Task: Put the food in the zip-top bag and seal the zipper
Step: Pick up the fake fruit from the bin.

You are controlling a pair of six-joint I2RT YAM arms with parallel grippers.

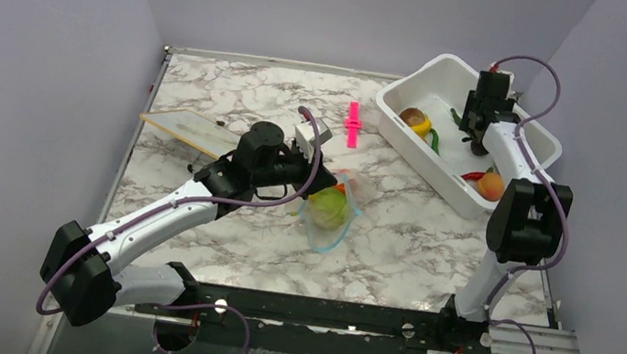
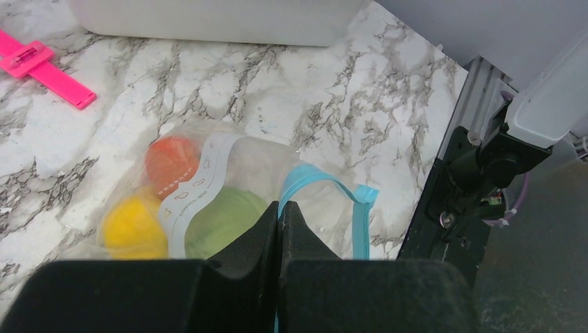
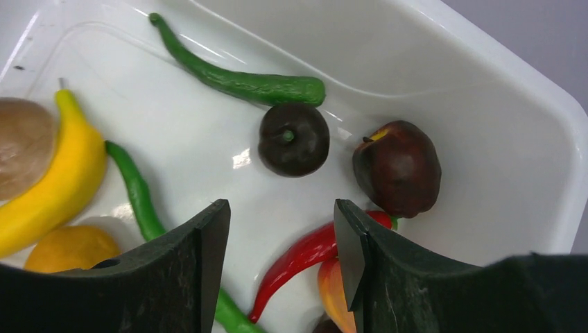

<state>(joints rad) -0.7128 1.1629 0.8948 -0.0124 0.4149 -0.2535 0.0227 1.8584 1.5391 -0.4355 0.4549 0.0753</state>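
Marbled white and grey, the bench [image 1: 411, 246] sits boxed in by pale lilac walls, with both arms bolted at its near edge. From the near left corner the left arm reaches to the middle of the bench. The left pincer [image 2: 279, 208] is pressed tight shut, and the light blue zipper [image 2: 360, 208] of the clear bag [image 2: 256, 166] runs in between its fingers, so it pinches the bag at that edge. The bag lies on the bench just beyond the fingertips. Inside it are a green ball [image 2: 218, 218], a yellow piece [image 2: 132, 225] and an orange-red piece [image 2: 171, 158], bunched close together.

Farther back on the left, a flat pale board [image 1: 187, 129] lies near the wall. A bright pink clip [image 1: 353, 124] rests on the marble beyond the bag, well apart from it.

At the far right stands a white tub [image 1: 416, 80], set at an angle. The right pincer [image 3: 281, 211] hangs over it with its fingers about half apart and nothing between them. Below it in the tub lie a dark brown round piece [image 3: 293, 139], a dark red apple [image 3: 397, 166], a red chilli [image 3: 305, 257], a long green pod [image 3: 243, 80], a banana [image 3: 59, 173] and an orange piece [image 3: 69, 246].
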